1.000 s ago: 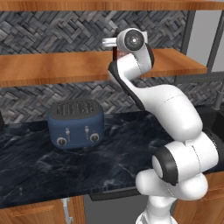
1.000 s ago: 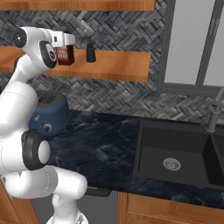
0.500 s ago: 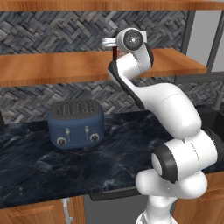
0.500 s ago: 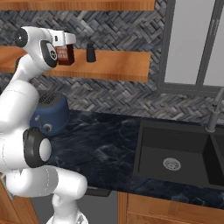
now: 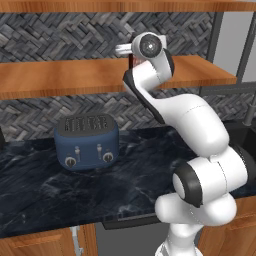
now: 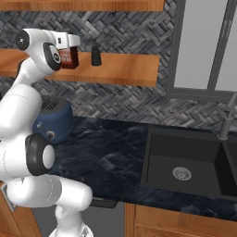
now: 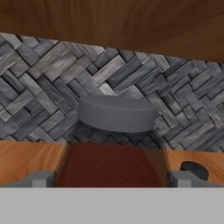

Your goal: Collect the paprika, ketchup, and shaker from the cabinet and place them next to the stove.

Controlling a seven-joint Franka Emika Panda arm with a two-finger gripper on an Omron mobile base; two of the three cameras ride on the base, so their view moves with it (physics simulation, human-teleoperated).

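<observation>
Paprika: the paprika stands on the cabinet shelf board, right at the hand; in the hand view its dark red-brown body fills the space between the two fingers, with its grey-black lid showing above against the herringbone wall.
Fingers: spread wide, one on each side of the jar; I cannot tell whether either tip touches the glass.
Paprika from the right base view: the jar shows as a red-brown block with a pale label just beyond the white hand, on the shelf.
Shaker: the shaker stands upright on the same shelf board, just beside the paprika, on the side toward the sink; in the hand view a small dark shape sits on the board beyond the far finger, likely the same thing, though I cannot be sure.
Arm: it rises from the base, bends at a white elbow above the bench, then reaches up and back so the wrist is level with the shelf, hand pointing in at the wall.
Gripper: the gripper sits at the shelf's front edge, against the jar.
Toaster: a blue toaster stands on the dark bench, below the cabinet shelf.
Sink: a black sink is set in the bench, well apart from the cabinet's jar.
</observation>
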